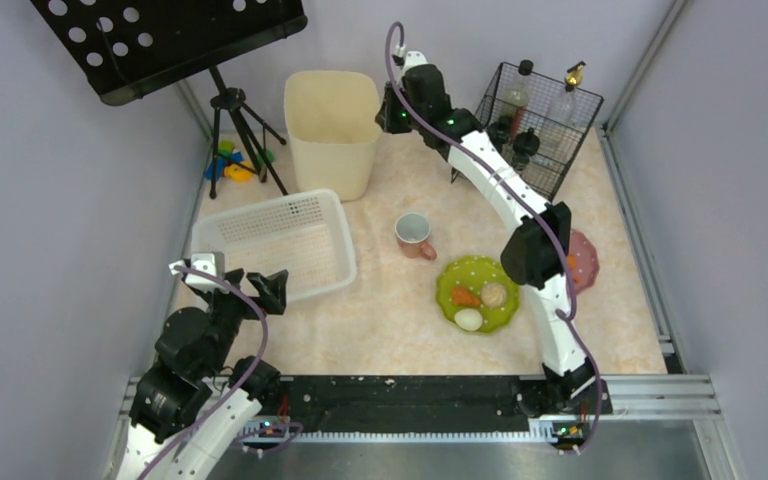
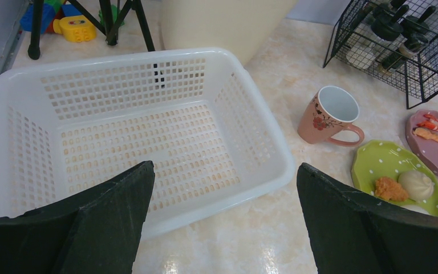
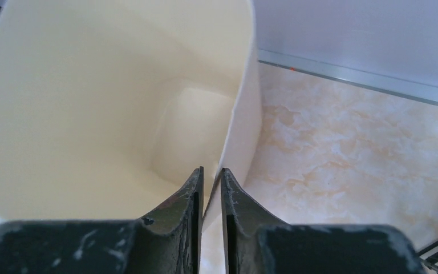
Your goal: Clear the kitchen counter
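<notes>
It looks like we have hardly begun. The worktop (image 1: 390,320) lies before our arms, with a mug (image 1: 415,235), a green plate (image 1: 505,315) and a pink plate (image 1: 585,260) on it. The basket (image 2: 148,142) is empty. Our left fingers (image 2: 108,222) are spread wide; our right fingers (image 3: 182,217) pinch the rim of the bin (image 1: 330,160).

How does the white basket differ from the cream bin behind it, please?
The white basket is low, wide and perforated; the cream bin is tall with solid walls. The basket stands free near the open left hand; the bin's rim sits between the fingers of the right hand. Both look empty, are open-topped and stand on the counter.
</notes>
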You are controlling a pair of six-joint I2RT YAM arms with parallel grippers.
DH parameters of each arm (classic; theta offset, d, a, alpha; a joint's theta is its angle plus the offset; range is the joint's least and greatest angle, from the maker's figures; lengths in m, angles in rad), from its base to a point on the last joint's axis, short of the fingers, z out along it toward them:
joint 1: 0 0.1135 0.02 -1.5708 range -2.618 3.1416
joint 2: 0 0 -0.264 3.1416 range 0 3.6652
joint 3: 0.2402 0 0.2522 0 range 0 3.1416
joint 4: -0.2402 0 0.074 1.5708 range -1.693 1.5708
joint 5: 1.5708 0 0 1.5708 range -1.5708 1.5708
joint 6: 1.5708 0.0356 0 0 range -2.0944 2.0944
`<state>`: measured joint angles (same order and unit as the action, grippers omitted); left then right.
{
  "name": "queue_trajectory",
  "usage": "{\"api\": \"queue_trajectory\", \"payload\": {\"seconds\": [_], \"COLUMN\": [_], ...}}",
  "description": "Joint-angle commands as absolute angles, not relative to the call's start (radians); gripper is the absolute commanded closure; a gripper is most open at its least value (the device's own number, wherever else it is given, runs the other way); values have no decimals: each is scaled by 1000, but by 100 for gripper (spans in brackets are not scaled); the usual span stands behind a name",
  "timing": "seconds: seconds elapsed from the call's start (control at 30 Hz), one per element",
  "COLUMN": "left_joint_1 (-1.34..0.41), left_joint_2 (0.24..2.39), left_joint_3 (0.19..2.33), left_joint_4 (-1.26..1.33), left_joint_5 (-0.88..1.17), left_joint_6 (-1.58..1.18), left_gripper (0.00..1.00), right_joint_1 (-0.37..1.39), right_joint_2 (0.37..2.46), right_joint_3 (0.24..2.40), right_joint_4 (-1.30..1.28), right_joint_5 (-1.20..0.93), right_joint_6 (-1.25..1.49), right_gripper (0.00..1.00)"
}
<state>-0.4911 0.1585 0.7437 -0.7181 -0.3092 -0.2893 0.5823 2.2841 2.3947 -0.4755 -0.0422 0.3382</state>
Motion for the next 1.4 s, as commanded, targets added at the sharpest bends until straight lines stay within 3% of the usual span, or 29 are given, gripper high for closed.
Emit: {"api": "queue_trajectory", "payload": {"seconds": [0.0,0.07,0.57,1.37], "left_joint_1": [-493,-493,-493,-494], "left_joint_2": [157,155,144,147], "left_joint_3": [739,740,739,740], "left_joint_4": [-678,-678,-679,-679], "left_joint_5": [-324,-323,-323,-326], "left_joint_6": [-288,-288,-288,-290], "left_gripper": [1,1,1,1], "right_joint_1": [584,577,533,507], "right_joint_2": [2281,2281,2147,1927], "right_joint_3": [2347,2345,2296,2216], "right_joint_4": [-638,-645,-647,-681], "right_joint_5": [-62,-78,23,10], "right_joint_6": [315,327,342,300], "right_gripper": [93,100,100,100]}}
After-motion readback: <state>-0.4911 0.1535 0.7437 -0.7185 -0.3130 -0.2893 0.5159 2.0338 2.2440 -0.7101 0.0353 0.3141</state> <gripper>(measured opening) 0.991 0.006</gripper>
